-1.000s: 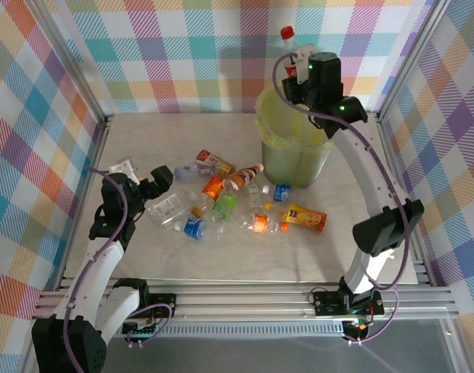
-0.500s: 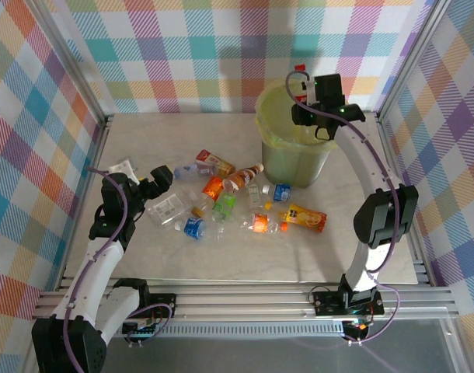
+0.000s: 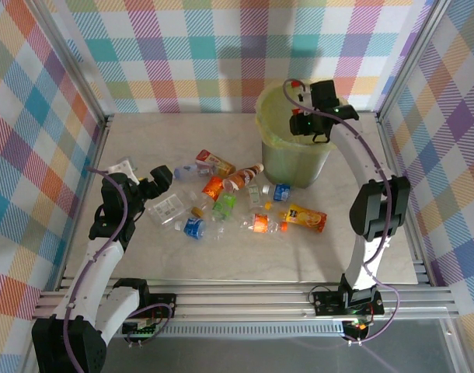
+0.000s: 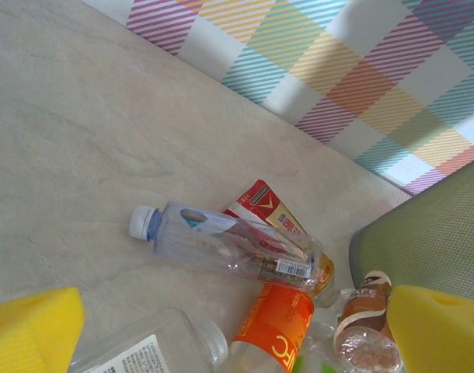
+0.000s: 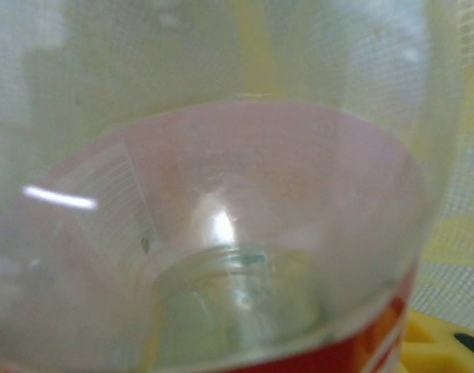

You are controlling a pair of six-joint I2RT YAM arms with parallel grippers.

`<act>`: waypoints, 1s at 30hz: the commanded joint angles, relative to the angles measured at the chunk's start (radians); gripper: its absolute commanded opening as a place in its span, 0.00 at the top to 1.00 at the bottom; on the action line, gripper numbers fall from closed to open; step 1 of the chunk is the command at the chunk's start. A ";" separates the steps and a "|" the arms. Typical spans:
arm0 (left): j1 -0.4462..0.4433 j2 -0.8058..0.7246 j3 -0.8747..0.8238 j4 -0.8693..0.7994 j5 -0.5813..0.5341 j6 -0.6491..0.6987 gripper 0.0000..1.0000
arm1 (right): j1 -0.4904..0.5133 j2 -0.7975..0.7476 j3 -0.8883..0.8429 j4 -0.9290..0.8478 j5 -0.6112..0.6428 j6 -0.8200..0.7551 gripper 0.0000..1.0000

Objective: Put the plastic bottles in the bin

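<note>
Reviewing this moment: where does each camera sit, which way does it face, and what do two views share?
Top external: above and behind the bases, looking down on the table; both arms in view, left claw open, right claw over the bin.
Left wrist: low over the table, facing the bottle pile; its yellow pads frame the view.
Right wrist: at the bin, close against the clear bottle its claw grips.
Shared: top and left wrist both show the red-labelled bottle and the bin.

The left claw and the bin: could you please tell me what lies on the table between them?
In the top view, a scatter of crushed bottles lies between the left claw and the bin, the nearest a clear white-labelled bottle beside the claw.
</note>
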 commanded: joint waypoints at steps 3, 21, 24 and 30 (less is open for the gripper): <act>-0.002 0.001 0.024 0.004 -0.018 0.003 0.00 | -0.010 0.041 0.027 -0.031 0.004 0.001 0.54; -0.002 0.008 0.037 0.004 -0.060 -0.044 0.00 | -0.013 0.022 0.068 -0.051 0.027 0.014 0.00; -0.003 0.009 0.042 -0.001 -0.061 -0.050 0.00 | -0.013 -0.012 0.123 -0.088 0.031 0.019 0.00; -0.002 0.011 0.052 -0.012 -0.064 -0.054 0.00 | -0.008 -0.081 0.253 -0.199 0.029 0.043 0.00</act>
